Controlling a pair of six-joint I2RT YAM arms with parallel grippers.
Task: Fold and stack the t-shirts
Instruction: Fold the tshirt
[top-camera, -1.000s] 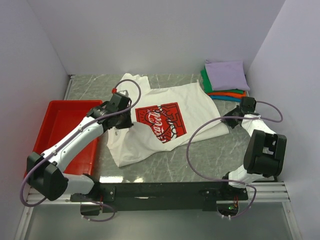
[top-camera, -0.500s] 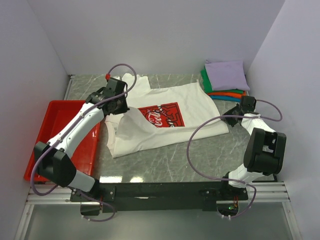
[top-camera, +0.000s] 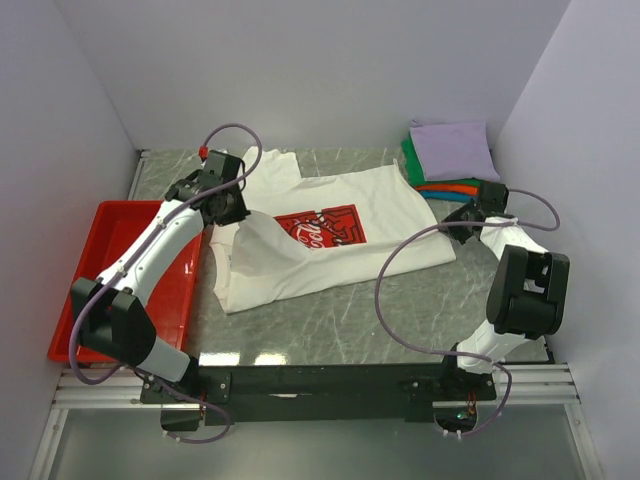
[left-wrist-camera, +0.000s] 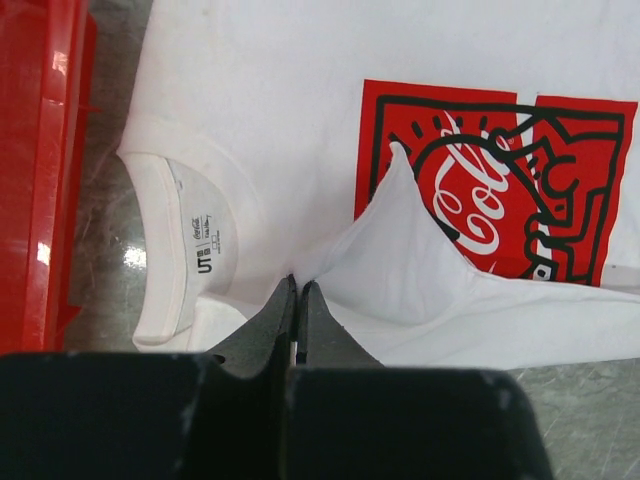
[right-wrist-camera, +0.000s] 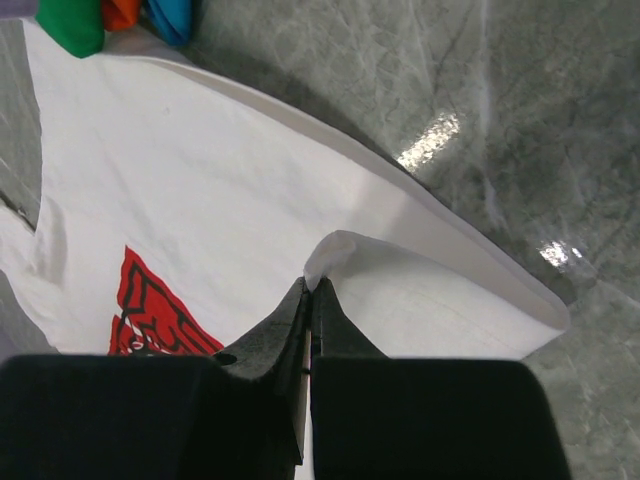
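Currently pinching the white Coca-Cola t-shirt (top-camera: 330, 268): left gripper (left-wrist-camera: 298, 290) clenched beside the collar (left-wrist-camera: 165, 250), right gripper (right-wrist-camera: 308, 286) clenched on its edge.

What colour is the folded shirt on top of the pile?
The soft folded t-shirt is lavender; best in the top view.

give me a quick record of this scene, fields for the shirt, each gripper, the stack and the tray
white tee: spread on the table, one raised fold covering part of the red print
left gripper: shut on the white tee, pinching the raised fold
right gripper: shut on the white tee, pinching its edge on the right side
folded stack: far right corner, lavender on top, then green, orange, teal
red tray: left of the tee, under the left arm
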